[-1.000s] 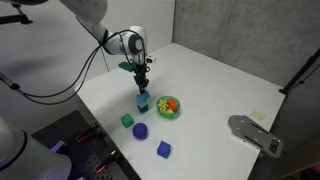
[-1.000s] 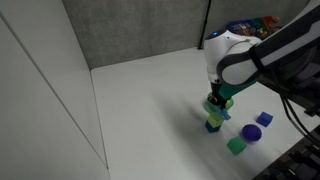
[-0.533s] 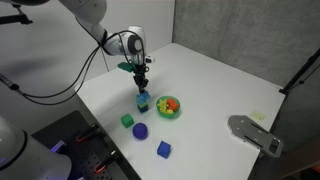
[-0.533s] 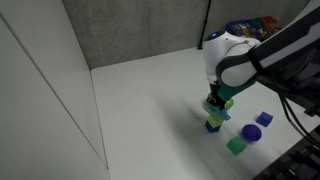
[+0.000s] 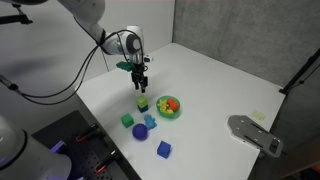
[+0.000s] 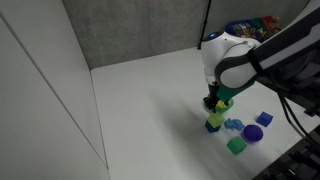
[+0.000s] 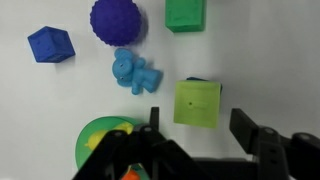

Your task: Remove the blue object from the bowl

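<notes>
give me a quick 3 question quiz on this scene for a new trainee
1. True or false: the small light-blue toy figure lies inside the round green bowl.
2. The jaws of the gripper are: A) shut on the light-blue toy, B) open and holding nothing, C) shut on a red ball.
3. In the wrist view, what colour is the square block nearest the jaws?

Key: 1 false, it lies on the white table outside the bowl. 2 B. 3 lime green.
</notes>
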You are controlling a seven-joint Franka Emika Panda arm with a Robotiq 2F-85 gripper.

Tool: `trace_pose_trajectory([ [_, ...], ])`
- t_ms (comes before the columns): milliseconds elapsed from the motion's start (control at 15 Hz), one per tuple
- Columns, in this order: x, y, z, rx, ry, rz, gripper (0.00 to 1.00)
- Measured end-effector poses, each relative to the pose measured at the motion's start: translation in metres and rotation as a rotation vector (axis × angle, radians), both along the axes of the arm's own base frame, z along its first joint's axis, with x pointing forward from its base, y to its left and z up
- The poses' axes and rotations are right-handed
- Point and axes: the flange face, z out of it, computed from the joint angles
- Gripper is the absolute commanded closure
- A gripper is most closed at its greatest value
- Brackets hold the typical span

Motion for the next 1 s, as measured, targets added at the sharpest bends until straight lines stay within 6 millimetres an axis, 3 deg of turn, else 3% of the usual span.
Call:
trace_pose_trajectory([
  [267, 0.0, 0.007, 0.009, 0.01, -0.004, 0.021, 0.0],
  [467, 0.001, 0.004, 0.027, 0.03, 0.008, 0.036, 0.0],
  [733, 0.002, -0.018, 0.066, 0.084, -0.005, 0.043, 0.0],
  [1000, -0.013, -0.056, 0.107, 0.157, -0.018, 0.013, 0.0],
])
